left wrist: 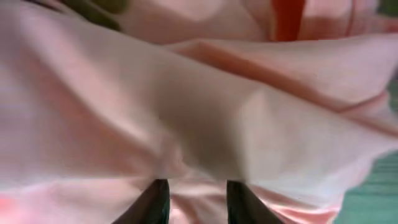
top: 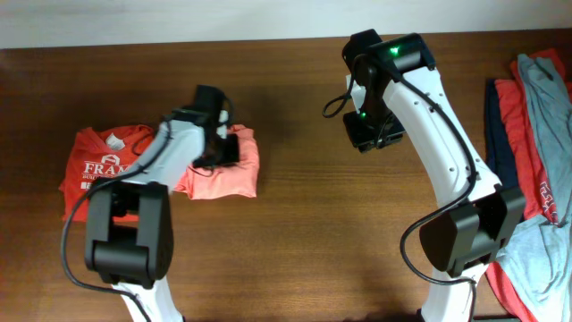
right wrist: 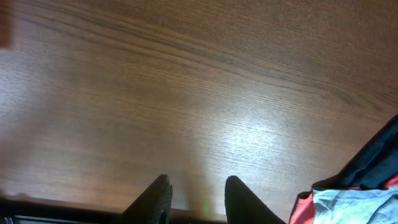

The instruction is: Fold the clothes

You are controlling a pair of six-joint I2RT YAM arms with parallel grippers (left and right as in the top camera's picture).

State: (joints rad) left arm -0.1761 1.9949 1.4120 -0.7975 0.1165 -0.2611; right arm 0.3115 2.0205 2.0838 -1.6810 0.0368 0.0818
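The left pincer (left wrist: 196, 202), jaws apart, is down on the folded salmon-pink shirt (top: 234, 174) while the right pincer (right wrist: 198, 199), likewise apart and empty, hovers over the wooden table (top: 322, 233).

Left wrist view is soft all over: salmon-pink shirt (left wrist: 205, 112) fills it, folds readable, weave not. Left pincer (left wrist: 196, 184) fingers (left wrist: 155, 202) clipped by the bottom edge, only the tips show, apart; contact with the cloth: can't tell. Ahead of the pincer, a dark shape (left wrist: 93, 7) and a red strip (left wrist: 289, 18), both clipped at the top, unidentifiable. Greenish patch (left wrist: 376, 193) beside it: unidentifiable. Overhead: the pincer hides the shirt beneath it; left arm (top: 170, 148) cuts off the red shirt's (top: 89, 165) lettering, small print unreadable. Pile of clothes (top: 536, 116) beyond the right pincer (top: 371, 134) is clipped by the frame edge and partly behind the right arm (top: 465, 224).
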